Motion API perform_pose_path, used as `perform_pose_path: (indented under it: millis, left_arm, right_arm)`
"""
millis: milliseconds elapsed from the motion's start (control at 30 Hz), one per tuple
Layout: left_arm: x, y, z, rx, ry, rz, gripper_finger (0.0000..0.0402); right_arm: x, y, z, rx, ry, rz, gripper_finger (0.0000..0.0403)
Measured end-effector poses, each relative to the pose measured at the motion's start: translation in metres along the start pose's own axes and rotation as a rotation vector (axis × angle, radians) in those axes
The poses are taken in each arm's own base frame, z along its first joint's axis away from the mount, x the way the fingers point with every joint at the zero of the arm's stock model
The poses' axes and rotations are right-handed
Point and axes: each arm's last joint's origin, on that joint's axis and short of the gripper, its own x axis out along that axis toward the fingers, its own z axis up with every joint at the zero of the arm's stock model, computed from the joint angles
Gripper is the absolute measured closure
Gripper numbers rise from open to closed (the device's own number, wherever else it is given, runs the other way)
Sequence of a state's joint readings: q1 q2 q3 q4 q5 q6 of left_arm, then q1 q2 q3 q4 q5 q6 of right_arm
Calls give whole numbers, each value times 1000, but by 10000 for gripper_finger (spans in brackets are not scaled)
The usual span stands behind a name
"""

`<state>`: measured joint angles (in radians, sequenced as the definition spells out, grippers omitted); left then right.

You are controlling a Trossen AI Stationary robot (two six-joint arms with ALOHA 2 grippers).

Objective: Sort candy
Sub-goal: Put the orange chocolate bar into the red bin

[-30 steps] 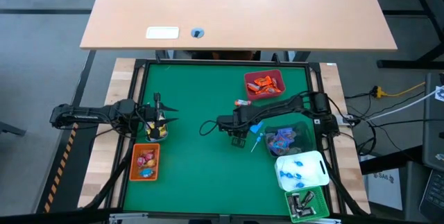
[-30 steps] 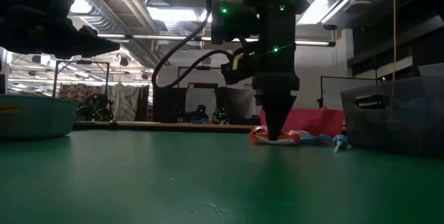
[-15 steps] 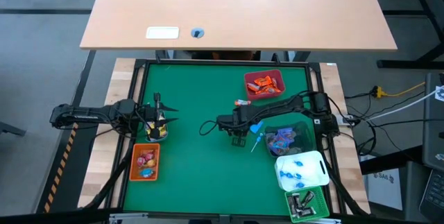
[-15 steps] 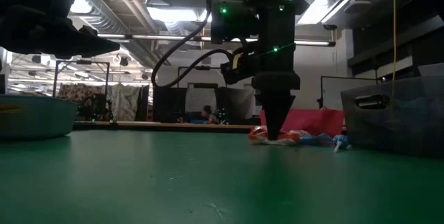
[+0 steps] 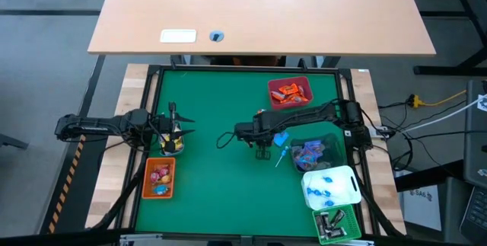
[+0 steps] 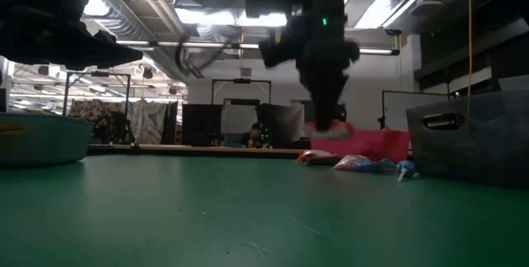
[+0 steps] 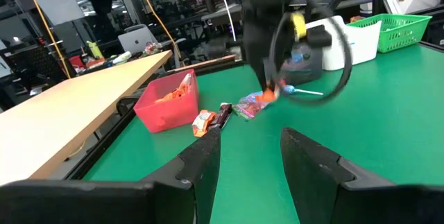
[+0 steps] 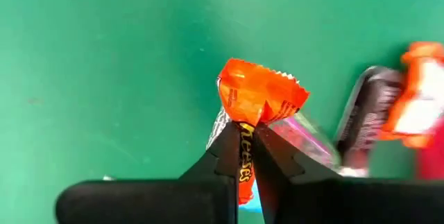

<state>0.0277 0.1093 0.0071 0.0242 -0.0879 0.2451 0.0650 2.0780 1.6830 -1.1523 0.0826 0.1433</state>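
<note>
My right jaws (image 8: 246,151) pinch an orange candy (image 8: 260,99) — clear of the worktop; red bin (image 5: 290,92) lies just beyond (left jaws (image 7: 250,161) spread, idle).

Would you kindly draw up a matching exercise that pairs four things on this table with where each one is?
Things:
1. orange candy
2. red bin
3. green bin
4. orange bin

Places:
A. near right corner of the mat
B. near the left arm
C. far side of the mat
D. between the right gripper's fingers

Pairs: 1-D, 2-C, 3-A, 4-B
</note>
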Motion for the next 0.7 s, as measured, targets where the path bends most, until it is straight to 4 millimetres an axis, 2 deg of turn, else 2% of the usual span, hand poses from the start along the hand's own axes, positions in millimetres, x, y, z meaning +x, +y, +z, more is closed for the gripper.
perform_pose_path:
  millis: [167,333,500,700]
  left_arm:
    - [0,0,0,0,0,0,261]
    - [0,0,0,0,0,0,261]
    - [0,0,0,0,0,0,261]
    - [0,0,0,0,0,0,260]
  right_arm:
    - [-37,-6,0,-107,-19,-61,379]
    - [-63,-29,-5,-133,2,-186,379]
    - [-67,-70,-18,-78,151,-347,379]
    - [-61,-114,-24,30,216,-345,379]
